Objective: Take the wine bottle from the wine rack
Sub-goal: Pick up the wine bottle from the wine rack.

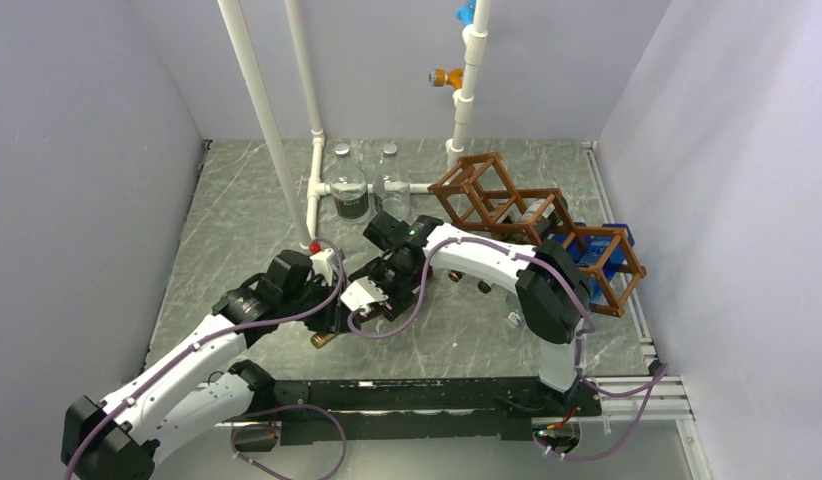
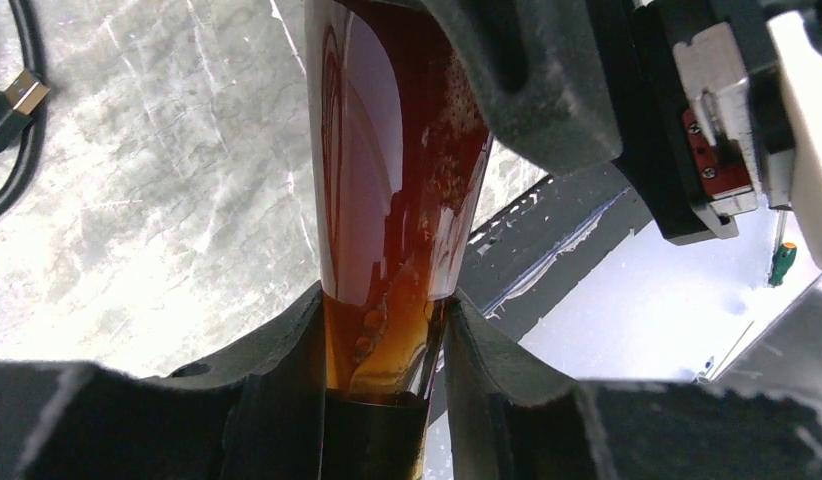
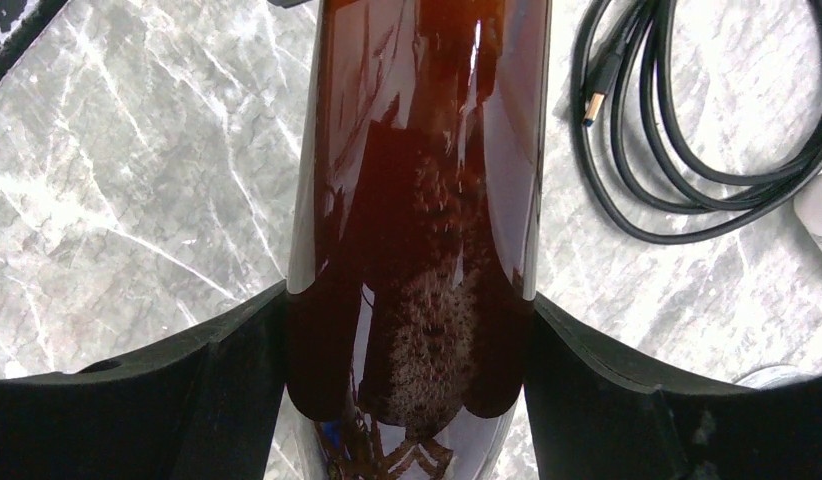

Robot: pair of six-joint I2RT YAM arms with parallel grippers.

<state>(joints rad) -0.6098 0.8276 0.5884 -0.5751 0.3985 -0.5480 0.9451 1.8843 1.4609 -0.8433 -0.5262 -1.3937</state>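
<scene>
Both arms meet low on the table [image 1: 237, 220], around 7 o'clock from its middle in the top view, and the wine bottle [image 3: 417, 150] is between them. It sits well apart from the wine rack [image 1: 537, 225], which is over at 3 o'clock. The bottle is held clear of the marble-patterned surface.

The left gripper [image 2: 387, 350] is pinched narrow on the slim neck, just above the dark foil. The right gripper [image 3: 407, 340] is clamped wider around the body, with black fingers on both sides of the glass.

Around them:
- 2 clear glass bottles [image 1: 347, 185] with silver caps stand at 12 o'clock, close to the white pipes [image 1: 259, 110].
- The pipes rise past an orange valve [image 1: 447, 77] at 1 o'clock.
- A black cable [image 3: 602, 80] with a gold-tipped plug lies coiled on the table at 2 o'clock in the right wrist view, beside the bottle but not under it.
- A blue object [image 1: 597, 255] fills the cell at the rack's near end.

As for materials, the bottle is glossy amber-brown glass, round and tapering, with foam bubbles clinging inside. The rack is reddish-brown wood in open square cells, stepped in tiers. The table is grey stone-look with pale veins.
</scene>
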